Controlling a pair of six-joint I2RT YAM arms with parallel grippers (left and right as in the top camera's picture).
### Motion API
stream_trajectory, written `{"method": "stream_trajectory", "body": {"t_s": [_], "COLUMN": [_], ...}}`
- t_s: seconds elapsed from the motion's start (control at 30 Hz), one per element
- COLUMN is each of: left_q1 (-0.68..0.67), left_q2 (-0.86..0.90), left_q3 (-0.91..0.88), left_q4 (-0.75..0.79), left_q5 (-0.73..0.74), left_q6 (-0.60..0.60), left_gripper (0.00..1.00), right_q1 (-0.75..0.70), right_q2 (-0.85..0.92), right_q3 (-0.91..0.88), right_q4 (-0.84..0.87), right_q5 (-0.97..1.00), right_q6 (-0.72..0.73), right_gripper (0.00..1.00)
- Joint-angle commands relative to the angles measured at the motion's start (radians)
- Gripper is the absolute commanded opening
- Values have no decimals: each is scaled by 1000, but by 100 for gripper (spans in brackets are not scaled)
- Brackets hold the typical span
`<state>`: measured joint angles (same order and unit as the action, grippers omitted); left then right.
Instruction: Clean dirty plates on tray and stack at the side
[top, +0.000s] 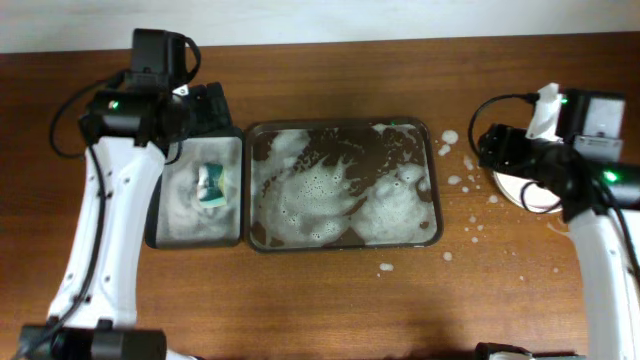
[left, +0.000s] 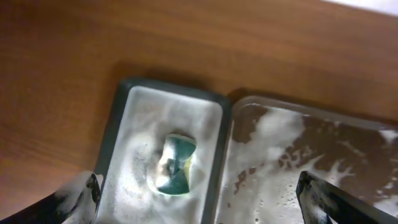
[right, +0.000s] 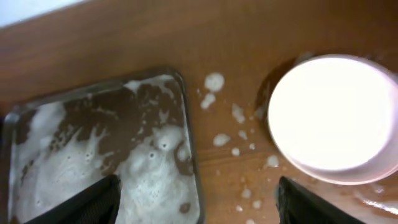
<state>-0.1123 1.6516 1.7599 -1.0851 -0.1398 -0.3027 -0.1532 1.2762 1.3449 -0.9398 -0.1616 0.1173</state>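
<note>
The dark tray in the middle of the table holds soapy foam, and I see no plates in it. White plates stand on the bare wood right of the tray, partly under my right arm in the overhead view. My right gripper hangs open over the gap between the tray's right rim and the plates, holding nothing. My left gripper is open above the narrow tray, with foam on its left finger. The green sponge lies loose in that tray's foam.
Blobs of foam dot the wood between the tray and the plates. The narrow tray sits flush against the big tray's left side. Both arms' cables loop beside their wrists.
</note>
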Motion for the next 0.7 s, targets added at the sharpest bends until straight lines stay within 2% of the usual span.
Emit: {"method": "stream_trajectory", "body": {"t_s": [0.0,0.13,0.17,0.2,0.37,0.57,0.67], "left_q1": [-3,-3,-3,-3,-3,-3,-3], "left_q2": [-2,-2,-2,-2,-2,-2,-2], "left_q3": [3,3,3,3,3,3,3], "left_q4": [-6,-6,-6,-6,-6,-6,-6], "left_q5": [20,20,20,20,20,20,20], "left_q6": [5,5,5,5,5,5,5], "left_gripper": [99,99,99,99,99,99,99], "right_q1": [8,8,8,8,8,8,13], "right_q2": [-109,-275,-332,-377,-525,-547,-547], "right_q3": [86,108,108,108,108,108,87], "right_q4": [-43,-56,-55,-56,-72,-183,-186], "right_q5": [16,16,16,16,18,38,24], "right_q6": [-62,-61,-61,-61,-61,-61,-61], "right_gripper": [80,81,86,98,98,98,98]}}
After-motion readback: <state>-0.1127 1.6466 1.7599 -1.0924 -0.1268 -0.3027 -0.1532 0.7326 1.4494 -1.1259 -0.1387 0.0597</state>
